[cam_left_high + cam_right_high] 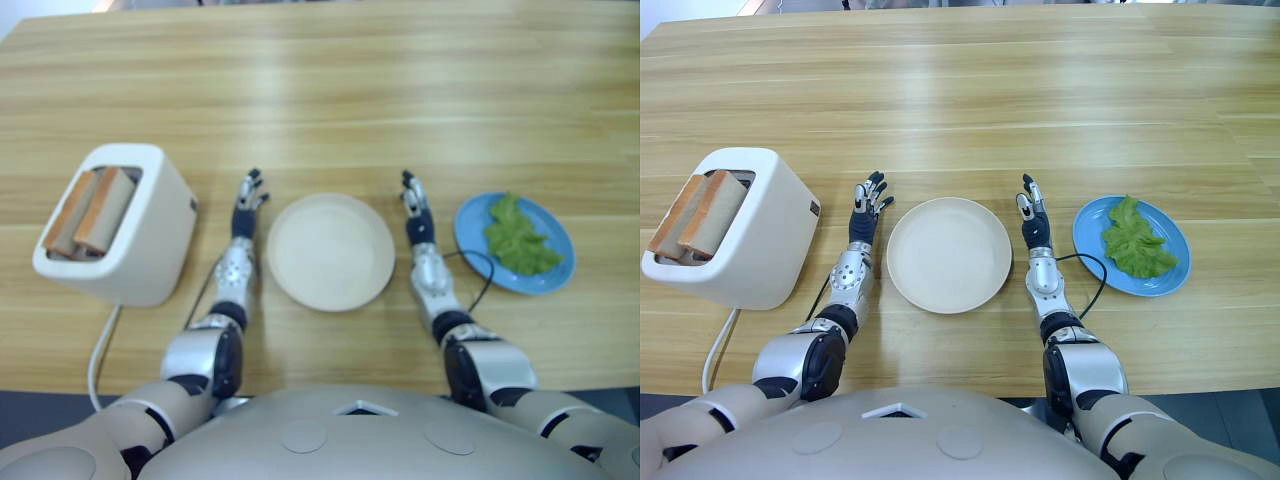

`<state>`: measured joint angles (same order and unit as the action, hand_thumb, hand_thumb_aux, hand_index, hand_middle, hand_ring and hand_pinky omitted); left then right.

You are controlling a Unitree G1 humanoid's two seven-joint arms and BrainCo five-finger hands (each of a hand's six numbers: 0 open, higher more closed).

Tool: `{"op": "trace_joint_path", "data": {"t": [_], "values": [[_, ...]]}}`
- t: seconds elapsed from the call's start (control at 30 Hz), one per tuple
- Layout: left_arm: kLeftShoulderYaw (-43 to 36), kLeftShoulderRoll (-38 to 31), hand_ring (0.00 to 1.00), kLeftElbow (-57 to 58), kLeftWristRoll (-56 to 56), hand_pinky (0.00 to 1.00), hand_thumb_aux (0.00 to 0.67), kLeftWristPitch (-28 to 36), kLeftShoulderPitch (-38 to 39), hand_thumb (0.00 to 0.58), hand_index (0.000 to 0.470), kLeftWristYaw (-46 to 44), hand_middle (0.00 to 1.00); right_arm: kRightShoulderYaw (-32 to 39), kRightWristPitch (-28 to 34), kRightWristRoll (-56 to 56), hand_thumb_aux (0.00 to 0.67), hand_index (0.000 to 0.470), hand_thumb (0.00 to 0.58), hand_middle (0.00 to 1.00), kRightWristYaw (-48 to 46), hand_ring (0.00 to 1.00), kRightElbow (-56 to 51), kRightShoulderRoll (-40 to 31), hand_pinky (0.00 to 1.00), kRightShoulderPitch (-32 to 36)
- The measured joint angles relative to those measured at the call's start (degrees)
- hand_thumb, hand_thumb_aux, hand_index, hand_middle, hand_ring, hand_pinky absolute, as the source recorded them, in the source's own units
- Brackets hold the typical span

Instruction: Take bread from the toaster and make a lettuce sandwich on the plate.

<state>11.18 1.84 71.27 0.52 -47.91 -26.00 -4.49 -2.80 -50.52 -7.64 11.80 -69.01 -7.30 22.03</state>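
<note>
A white toaster (125, 230) stands at the left with two bread slices (90, 210) upright in its slots. An empty cream plate (330, 251) lies in the middle of the wooden table. On a blue plate (545, 272) at the right rests a green lettuce leaf (518, 236). My left hand (247, 200) hovers above the table between toaster and cream plate, fingers stretched out and holding nothing. My right hand (414, 203) hovers between the cream plate and the blue plate, fingers also straight and empty.
The toaster's white cord (100, 350) runs off the near table edge at the left. A thin black cable (478, 275) loops beside my right wrist near the blue plate. The wooden table (330, 90) stretches wide beyond the plates.
</note>
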Motion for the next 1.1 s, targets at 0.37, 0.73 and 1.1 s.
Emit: {"op": "trace_joint_path", "data": {"t": [0.37, 0.73, 1.1], "values": [[-1.5, -0.1, 0.0, -2.2, -0.5, 0.0, 0.0, -0.8, 0.8, 0.0, 0.0, 0.3, 0.0, -0.1, 0.1, 0.1, 0.0, 0.0, 0.0, 0.0, -0.2, 0.0, 0.1, 0.0, 0.0, 0.1], [-3.2, -19.7, 0.0, -97.0, 6.9, 0.0, 0.0, 38.8, 22.5, 0.0, 0.0, -9.1, 0.0, 0.0, 0.1, 0.0, 0.0, 0.0, 0.0, 0.0, 0.3, 0.0, 0.6, 0.1, 0.0, -0.4], [39.2, -50.0, 0.0, -106.7, 8.8, 0.0, 0.0, 57.9, 38.3, 0.0, 0.0, -20.9, 0.0, 0.8, 0.5, -1.3, 0.0, 0.0, 0.0, 0.0, 2.4, 0.0, 2.1, 0.5, 0.0, -1.8]]}}
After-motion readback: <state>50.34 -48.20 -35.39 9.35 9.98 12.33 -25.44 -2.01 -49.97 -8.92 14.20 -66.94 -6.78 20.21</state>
